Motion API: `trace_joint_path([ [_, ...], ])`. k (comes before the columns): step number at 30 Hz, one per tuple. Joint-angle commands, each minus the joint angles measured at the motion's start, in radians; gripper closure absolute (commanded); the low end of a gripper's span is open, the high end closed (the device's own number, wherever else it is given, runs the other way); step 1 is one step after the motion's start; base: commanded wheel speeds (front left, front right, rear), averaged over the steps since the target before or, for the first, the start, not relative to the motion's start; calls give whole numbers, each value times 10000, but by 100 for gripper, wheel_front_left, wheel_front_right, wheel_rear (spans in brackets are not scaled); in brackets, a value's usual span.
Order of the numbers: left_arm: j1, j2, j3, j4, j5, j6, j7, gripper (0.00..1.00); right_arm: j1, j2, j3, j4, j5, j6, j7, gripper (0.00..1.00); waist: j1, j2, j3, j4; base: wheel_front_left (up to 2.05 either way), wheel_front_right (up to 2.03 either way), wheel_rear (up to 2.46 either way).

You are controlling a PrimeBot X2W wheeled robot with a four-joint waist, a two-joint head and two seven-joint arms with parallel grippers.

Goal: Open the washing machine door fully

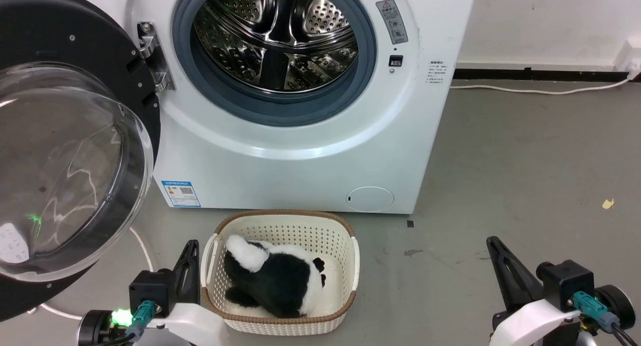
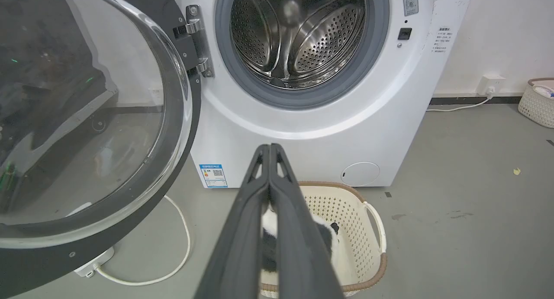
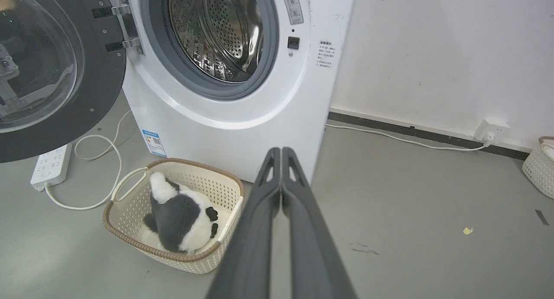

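Left gripper (image 2: 270, 148) and right gripper (image 3: 281, 151), fingers pressed together, hang empty, only the left near the washing machine door (image 1: 75, 160), swung wide open.

The washing machine door (image 1: 70, 150) is black, the machine (image 1: 300, 170) white, the basket (image 1: 290, 233) cream, the toy (image 1: 280, 281) black-and-white.

floor (image 1: 526, 150): grey concrete | washing machine (image 1: 300, 176) at back edge | basket (image 1: 285, 214) just before it | power strip (image 3: 49, 165) left | yellow scrap (image 1: 608, 204) right
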Motion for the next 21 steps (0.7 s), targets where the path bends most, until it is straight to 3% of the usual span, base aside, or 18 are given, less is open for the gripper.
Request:
trace_joint_path([
  [1,-152,1,12,-39,87,-43,3,100,-120,45,-5,26,-76,8,3,100,0,0,0,0,0,0,0],
  [21,-152,1,12,-39,87,-43,3,100,-120,45,-5,26,-76,8,3,100,0,0,0,0,0,0,0],
])
